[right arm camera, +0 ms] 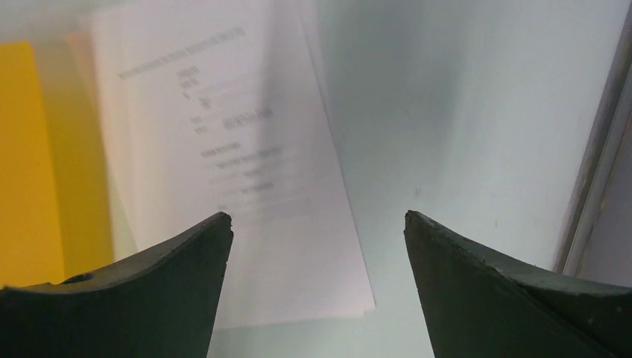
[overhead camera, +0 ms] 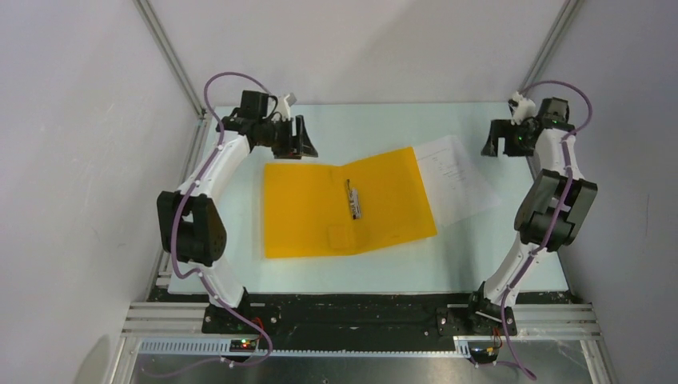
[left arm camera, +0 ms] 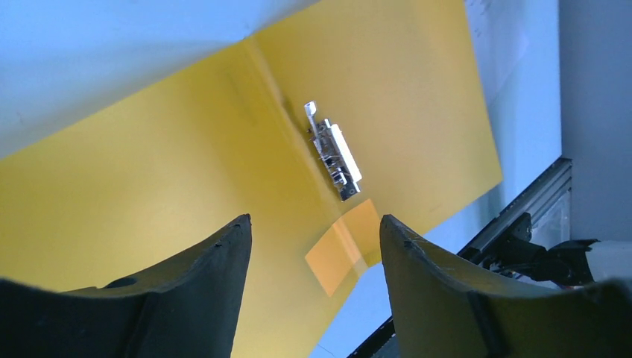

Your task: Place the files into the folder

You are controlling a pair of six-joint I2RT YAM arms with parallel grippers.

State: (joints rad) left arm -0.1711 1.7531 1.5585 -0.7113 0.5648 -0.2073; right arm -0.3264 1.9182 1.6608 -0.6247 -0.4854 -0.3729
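Observation:
The orange-yellow folder [overhead camera: 348, 204] lies open and flat mid-table, both covers spread, with a metal clip bar [overhead camera: 353, 200] at its spine. The files [overhead camera: 460, 180], white printed sheets, lie just beside the folder's right cover. My left gripper [overhead camera: 301, 138] hovers over the folder's far left corner, open and empty; its wrist view shows the folder [left arm camera: 223, 149] and clip [left arm camera: 333, 151] past the fingers. My right gripper [overhead camera: 501, 146] hangs open above the table just right of the files' far corner, with the files [right arm camera: 238, 171] under its left finger.
A pale rectangular label patch [overhead camera: 342, 238] sits near the folder's front edge by the spine. Aluminium frame posts [overhead camera: 172, 56] rise at both far corners. White walls close in on the left, right and back. A black rail [overhead camera: 360, 308] runs along the near edge.

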